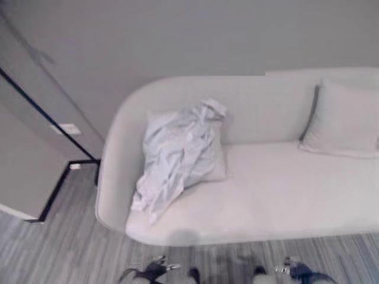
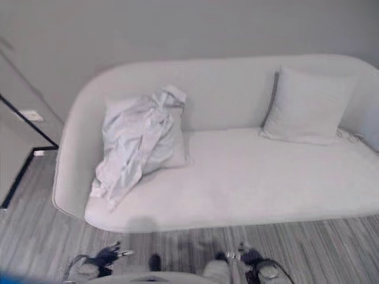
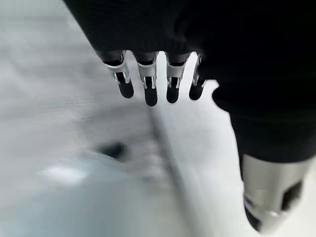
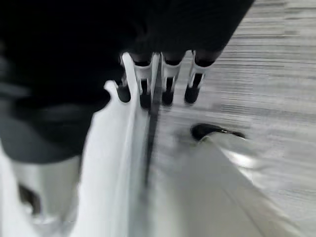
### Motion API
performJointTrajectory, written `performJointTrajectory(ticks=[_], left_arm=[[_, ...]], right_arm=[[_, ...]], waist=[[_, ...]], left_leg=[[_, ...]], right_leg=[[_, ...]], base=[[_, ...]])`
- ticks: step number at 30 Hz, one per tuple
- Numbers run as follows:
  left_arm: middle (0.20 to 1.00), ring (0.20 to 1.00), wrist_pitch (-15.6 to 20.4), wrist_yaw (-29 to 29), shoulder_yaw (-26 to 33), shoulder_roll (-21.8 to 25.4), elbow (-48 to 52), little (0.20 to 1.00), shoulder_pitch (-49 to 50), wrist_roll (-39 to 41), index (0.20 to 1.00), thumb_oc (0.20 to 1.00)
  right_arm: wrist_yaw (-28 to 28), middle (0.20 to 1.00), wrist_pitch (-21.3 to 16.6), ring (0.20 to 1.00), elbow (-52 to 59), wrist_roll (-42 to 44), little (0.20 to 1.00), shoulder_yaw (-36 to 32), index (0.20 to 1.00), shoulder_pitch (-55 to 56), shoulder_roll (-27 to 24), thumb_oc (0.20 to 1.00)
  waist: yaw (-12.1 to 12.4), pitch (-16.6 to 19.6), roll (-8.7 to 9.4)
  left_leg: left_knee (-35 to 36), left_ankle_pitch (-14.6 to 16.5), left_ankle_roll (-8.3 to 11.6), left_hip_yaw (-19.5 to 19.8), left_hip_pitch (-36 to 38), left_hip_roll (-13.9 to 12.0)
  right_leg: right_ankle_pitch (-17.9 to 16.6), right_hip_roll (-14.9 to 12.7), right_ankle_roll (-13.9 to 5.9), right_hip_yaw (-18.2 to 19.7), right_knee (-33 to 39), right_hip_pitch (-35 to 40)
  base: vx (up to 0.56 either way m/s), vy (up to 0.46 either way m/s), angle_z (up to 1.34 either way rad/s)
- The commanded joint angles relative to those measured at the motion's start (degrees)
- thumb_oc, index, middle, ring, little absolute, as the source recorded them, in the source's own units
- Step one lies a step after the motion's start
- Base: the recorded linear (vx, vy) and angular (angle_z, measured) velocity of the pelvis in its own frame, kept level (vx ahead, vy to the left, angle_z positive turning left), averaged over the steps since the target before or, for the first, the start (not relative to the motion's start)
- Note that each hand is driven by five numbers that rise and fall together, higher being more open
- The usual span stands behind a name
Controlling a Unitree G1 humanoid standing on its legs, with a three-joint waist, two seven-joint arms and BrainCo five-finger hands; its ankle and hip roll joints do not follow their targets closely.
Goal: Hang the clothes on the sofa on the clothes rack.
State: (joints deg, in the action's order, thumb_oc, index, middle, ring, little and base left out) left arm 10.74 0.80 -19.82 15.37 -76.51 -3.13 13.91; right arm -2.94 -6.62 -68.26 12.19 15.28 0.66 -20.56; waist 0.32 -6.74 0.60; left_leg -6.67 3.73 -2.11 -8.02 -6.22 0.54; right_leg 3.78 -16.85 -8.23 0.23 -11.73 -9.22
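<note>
Current step, as judged: the approach, before any pick-up; nothing is held yet. At the far left a thin black frame (image 1: pixel 59 177) stands on the floor against the wall, beside the sofa's left end; it may be the clothes rack, but this cannot be confirmed from what shows. The left hand (image 3: pixel 148 81) hangs low in front of the sofa, its fingers (image 3: pixel 150 94) straight, slightly apart and open on nothing. The clothes (image 1: pixel 177 157), a crumpled pale garment, lie on the left part of the sofa (image 1: pixel 278 195), draped over a cushion (image 1: pixel 216 163) and against the backrest, with the lower edge trailing onto the seat. The right hand (image 4: pixel 158 81) also hangs low before the sofa front, its fingers (image 4: pixel 192 91) straight, side by side, empty. Next move, as judged: bring one or both hands up and forward to the garment, well apart from them now, and close on a raised fold. The seat to the right of the garment is bare, pale upholstery; a second cushion (image 2: pixel 308 106) leans at the right end. The floor (image 1: pixel 59 254) is grey striped planking, and the wall (image 1: pixel 207 35) behind is plain.
</note>
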Motion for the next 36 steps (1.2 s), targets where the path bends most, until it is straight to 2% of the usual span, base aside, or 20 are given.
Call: performJointTrajectory(ticks=[1,4,5,7,12,16,17,27,29,30,31,32,33,34,35,36], left_arm=[[1.000,1.000,1.08,0.06,2.37,2.25,2.80,1.000,-2.07,-0.95,1.000,1.000],[1.000,1.000,0.92,-0.25,1.70,2.11,1.94,1.000,-3.23,-0.16,1.000,1.000],[1.000,1.000,0.81,0.00,1.50,2.09,1.90,1.000,-3.01,-0.07,1.000,1.000],[1.000,1.000,0.96,-0.07,1.94,1.89,1.94,1.000,-2.85,0.20,1.000,1.000],[1.000,1.000,1.48,-0.51,1.16,0.39,3.76,1.000,-3.10,0.79,1.000,1.000],[1.000,1.000,1.63,-0.69,0.76,0.19,4.10,1.000,-3.29,0.63,1.000,1.000],[1.000,1.000,1.66,-0.80,0.38,0.04,4.64,1.000,-3.06,0.56,1.000,1.000],[1.000,1.000,0.57,-0.64,-0.78,-0.30,2.57,1.000,-3.15,-3.16,1.000,1.000],[1.000,1.000,0.41,-0.62,-0.85,-0.10,2.94,1.000,-3.52,-3.12,1.000,1.000],[1.000,1.000,0.31,-0.67,-1.07,-0.16,3.75,1.000,-4.10,-2.43,1.000,1.000],[1.000,1.000,0.31,-0.67,-1.07,-0.16,3.75,1.000,-4.12,-2.43,1.000,1.000],[1.000,1.000,0.47,-1.01,-0.84,0.04,4.39,1.000,-4.98,-1.18,1.000,1.000],[1.000,1.000,0.42,-1.00,-0.87,0.05,4.77,1.000,-5.32,-0.87,1.000,1.000],[1.000,1.000,0.45,-1.08,-1.36,-0.06,4.57,1.000,-5.36,-1.48,1.000,1.000],[1.000,1.000,0.46,-1.08,-1.38,-0.07,4.56,1.000,-5.34,-1.48,1.000,1.000],[1.000,1.000,0.62,-1.23,-1.72,-0.13,4.09,1.000,-5.52,-1.87,1.000,1.000]], right_arm=[[-0.57,1.000,-0.86,1.000,-0.40,-0.53,1.000,4.80,1.000,-5.75,3.14,1.000],[-0.36,1.000,-1.16,1.000,-0.68,0.06,1.000,6.52,1.000,-7.04,2.92,1.000],[-0.39,1.000,-1.18,1.000,-0.74,0.17,1.000,6.44,1.000,-6.67,3.19,1.000],[-0.34,1.000,-1.32,1.000,-0.41,0.10,1.000,6.53,1.000,-6.37,3.34,1.000],[0.15,1.000,-1.85,1.000,1.26,0.59,1.000,7.32,1.000,-6.25,2.80,1.000],[0.27,1.000,-1.91,1.000,1.56,0.65,1.000,7.36,1.000,-6.45,2.59,1.000],[0.46,1.000,-2.02,1.000,1.82,0.79,1.000,7.27,1.000,-6.20,2.26,1.000],[0.04,1.000,-1.91,1.000,1.32,0.13,1.000,8.44,1.000,-6.58,3.09,1.000],[0.00,1.000,-2.04,1.000,1.23,0.19,1.000,8.83,1.000,-6.80,3.27,1.000],[0.08,1.000,-1.86,1.000,0.57,0.00,1.000,9.22,1.000,-7.12,2.94,1.000],[0.08,1.000,-1.87,1.000,0.57,0.00,1.000,9.22,1.000,-7.13,2.94,1.000],[0.28,1.000,-1.72,1.000,-0.77,-0.35,1.000,9.75,1.000,-7.95,2.83,1.000],[0.49,1.000,-1.37,1.000,-2.01,-0.87,1.000,9.22,1.000,-7.87,2.55,1.000],[0.54,1.000,-1.10,1.000,-2.47,-1.19,1.000,8.36,1.000,-7.69,2.39,1.000],[0.54,1.000,-1.10,1.000,-2.46,-1.19,1.000,8.35,1.000,-7.67,2.38,1.000],[0.84,1.000,-1.26,1.000,-2.58,-1.31,1.000,8.03,1.000,-7.67,2.15,1.000]], waist=[[0.26,-0.98,1.13],[-0.50,-2.75,1.12],[-0.79,-2.80,1.51],[-0.70,-2.86,1.64],[-1.21,-2.35,1.70],[-1.39,-2.62,1.61],[-1.56,-3.08,1.29],[-2.31,-3.07,0.85],[-2.27,-3.76,1.89],[-1.71,-5.20,2.75],[-1.85,-5.13,2.70],[-0.98,-6.14,3.23],[-0.85,-5.86,3.16],[-0.46,-5.18,2.99],[-0.37,-5.31,3.01],[-0.08,-5.19,2.55]], left_leg=[[10.75,-5.69,4.59,5.56,4.30,-4.13],[10.78,-5.13,4.50,5.15,3.80,-3.51],[10.36,-4.76,4.37,5.57,4.02,-3.26],[10.58,-4.91,4.43,5.85,4.58,-3.25],[11.67,-6.09,6.24,6.94,3.95,-5.36],[11.67,-6.17,6.57,7.11,3.77,-5.88],[11.67,-6.18,7.19,6.93,4.03,-6.89],[11.67,-5.86,8.77,5.27,6.55,-9.29],[4.70,-4.57,9.39,5.56,3.71,-10.21],[-3.62,-5.95,9.96,7.75,-1.00,-9.94],[-3.94,-5.82,9.97,7.93,-1.31,-9.95],[-8.90,-7.01,10.27,11.86,-4.44,-8.85],[-5.44,-6.44,10.01,12.89,-4.91,-10.05],[0.24,-8.09,9.74,13.07,-5.89,-12.68],[0.57,-8.19,9.77,12.95,-5.51,-12.72],[4.45,-11.07,10.13,13.70,-6.80,-14.21]], right_leg=[[-10.80,0.73,-2.77,2.62,8.24,4.77],[-10.10,5.90,-1.87,-0.72,13.16,2.08],[-9.64,6.74,-1.27,0.11,13.29,2.09],[-9.82,7.24,-1.23,1.11,13.59,2.71],[-10.13,8.65,-0.46,-0.84,16.73,3.69],[-9.93,8.84,-0.42,-1.17,16.73,3.74],[-9.08,9.28,-0.30,-1.73,16.73,4.28],[-7.09,11.08,0.82,-0.64,16.73,6.11],[-6.26,11.52,1.85,-0.72,16.73,7.04],[-6.28,11.64,2.81,-1.02,16.67,8.02],[-6.28,11.67,2.82,-1.16,16.67,7.95],[-5.56,11.63,3.22,-1.09,16.73,9.08],[-4.51,10.91,2.51,-1.34,16.73,10.07],[-3.80,9.93,1.62,-0.84,16.73,10.50],[-3.75,9.94,1.64,-0.78,16.73,10.67],[-2.97,9.57,1.11,-0.34,16.73,11.08]], base=[[0.07,0.102,-0.11],[0.05,-0.006,0.27],[0.07,-0.044,-0.15],[0.09,-0.034,-0.27],[0.08,-0.112,0.07],[0.03,-0.056,0.09],[0.08,-0.091,0.06],[0.08,-0.061,0.00],[0.01,-0.134,-0.04],[-0.04,-0.112,0.08],[0.02,-0.073,0.18],[0.17,0.090,0.26],[0.35,0.284,0.15],[0.30,0.282,0.14],[0.28,0.329,0.08],[0.30,0.389,0.12]])
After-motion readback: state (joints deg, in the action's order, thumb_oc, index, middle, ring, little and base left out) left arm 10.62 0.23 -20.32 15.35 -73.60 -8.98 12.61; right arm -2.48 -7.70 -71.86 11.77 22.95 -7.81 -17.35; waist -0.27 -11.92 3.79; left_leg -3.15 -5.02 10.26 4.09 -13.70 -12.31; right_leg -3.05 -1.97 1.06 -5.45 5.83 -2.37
